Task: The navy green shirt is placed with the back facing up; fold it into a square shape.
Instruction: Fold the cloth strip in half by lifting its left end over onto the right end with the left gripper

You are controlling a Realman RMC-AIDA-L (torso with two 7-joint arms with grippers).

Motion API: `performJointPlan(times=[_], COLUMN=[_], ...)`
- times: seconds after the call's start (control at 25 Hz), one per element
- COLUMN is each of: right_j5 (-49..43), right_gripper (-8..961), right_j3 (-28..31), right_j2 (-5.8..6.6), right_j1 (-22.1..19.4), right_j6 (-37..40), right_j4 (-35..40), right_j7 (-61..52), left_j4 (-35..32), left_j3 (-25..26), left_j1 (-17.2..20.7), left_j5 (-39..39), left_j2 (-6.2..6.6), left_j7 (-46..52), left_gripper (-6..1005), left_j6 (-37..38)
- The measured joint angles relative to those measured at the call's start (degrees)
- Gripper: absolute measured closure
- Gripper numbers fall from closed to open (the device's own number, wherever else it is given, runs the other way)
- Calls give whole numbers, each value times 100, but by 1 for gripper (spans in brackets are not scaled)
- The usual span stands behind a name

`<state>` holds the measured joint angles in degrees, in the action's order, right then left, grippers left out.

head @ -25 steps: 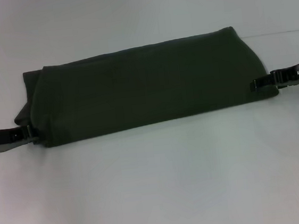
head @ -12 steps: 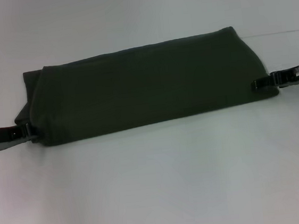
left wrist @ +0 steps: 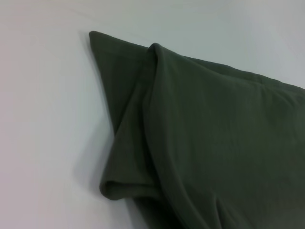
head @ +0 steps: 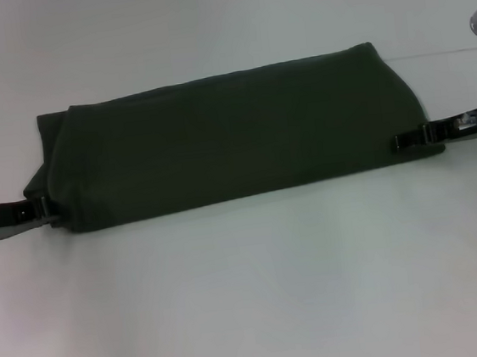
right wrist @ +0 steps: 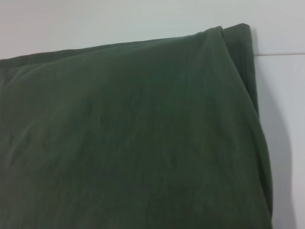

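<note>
- My left gripper sits at the left end of the big dark olive-green soft cotton shirt, near its front corner, tips touching the cloth edge. Can't tell if it's pinching fabric or just resting there.
- My right gripper is at the opp. end, tips over the front right corner of the shirt. This one is not pinching the cloth; whether its fingers are open or closed is not readable.
- Neither wrist view shows my own fingers, only cloth: left wrist sees stacked layers w/ a rolled lip at the end, right wrist sees a smooth top layer and a neat corner.
- The shirt lies as a long band across the white tabletop, plain side up.
- Step, as I judge it: lengthwise fold looks done; band's ends still need bringing in.
- Next move calls for a firm hold on all layers at each end, then carrying the ends toward the middle w/o dragging the stack.
</note>
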<state>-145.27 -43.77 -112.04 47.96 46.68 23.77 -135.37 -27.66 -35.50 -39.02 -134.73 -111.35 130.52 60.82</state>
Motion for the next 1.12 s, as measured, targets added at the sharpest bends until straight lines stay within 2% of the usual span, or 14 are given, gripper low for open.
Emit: performJointPlan(times=[0.4,0.6,0.8,0.96,1.12], right_j5=[-2,-2,-1,1,2], right_gripper=[73,244,474,725,797], right_j3=[0,0,-2,-2,7], right_j2=[-11,-18,-13,23,43], right_j1=[-12,-41,-51,-68,-116], right_j6=[-126,-127,-75,51,66], right_j4=[-95,-95,-95,-80,-34], right_j7=[2,2,26,60,40], left_j4=[-8,-20,-20,-51,-70], left_j3=[0,0,0,0,0], left_j1=[-6,-11,-18,-18,-18], left_j5=[4,8,9,9,9], left_j2=[0,8,9,9,9], left_j7=[12,40,43,53,58], left_gripper=[992,992,992,992,992], left_j6=[0,7,9,45,65])
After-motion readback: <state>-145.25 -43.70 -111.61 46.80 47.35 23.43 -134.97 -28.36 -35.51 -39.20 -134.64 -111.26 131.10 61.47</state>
